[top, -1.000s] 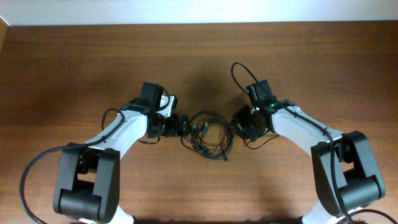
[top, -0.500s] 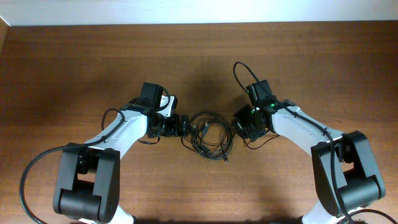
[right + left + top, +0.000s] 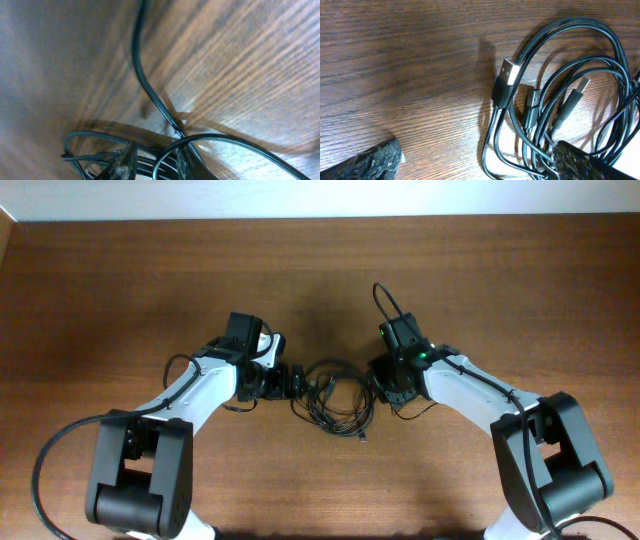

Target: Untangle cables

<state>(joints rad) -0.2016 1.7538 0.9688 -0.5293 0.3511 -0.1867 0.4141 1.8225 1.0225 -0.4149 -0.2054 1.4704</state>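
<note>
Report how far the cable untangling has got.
Nothing looks done: the black cables lie in one looped knot on the table. In hand: the left tool sits open at the knot's edge, the right tool at the other side, grip unclear. Left: all the separating.

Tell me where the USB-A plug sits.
Left wrist view, mid-frame: the USB-A plug lies on the table along the image-left edge of the cable tangle.

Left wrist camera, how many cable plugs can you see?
3. The large USB plug lies leftmost, a smaller plug just right of it, and a third plug further right, all within the cable bundle. More may be hidden under the loops.
</note>
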